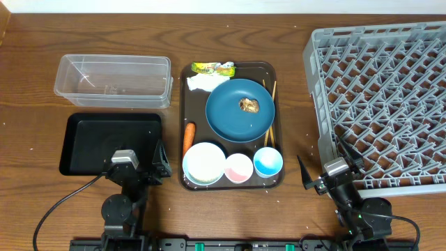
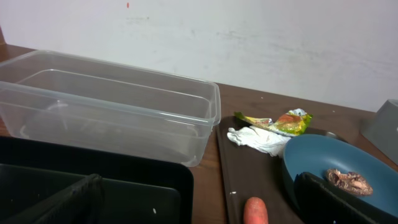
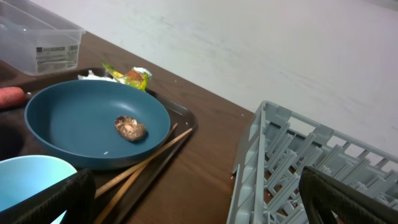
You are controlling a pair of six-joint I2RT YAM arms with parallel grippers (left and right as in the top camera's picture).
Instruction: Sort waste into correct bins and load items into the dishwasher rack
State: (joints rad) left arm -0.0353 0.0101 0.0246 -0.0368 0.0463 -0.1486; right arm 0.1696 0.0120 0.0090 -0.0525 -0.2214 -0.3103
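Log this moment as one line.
left end effector open, empty | right end effector open, empty | brown food lump on dark-blue plate | clear tub empty | dishwasher rack empty

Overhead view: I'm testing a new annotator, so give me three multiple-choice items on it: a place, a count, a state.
1. The lump lies: A on the plate; B in the bowl; C in the blue cup.
2. Round vessels in the near row of the brown tray: A two; B three; C five.
3. The left gripper is: A shut on the lump; B shut on the bowl; C open and empty.
Key: 1 A, it sits mid-plate. 2 B, the bowl, pink cup and blue cup stand side by side. 3 C, its jaws stand wide with nothing between.
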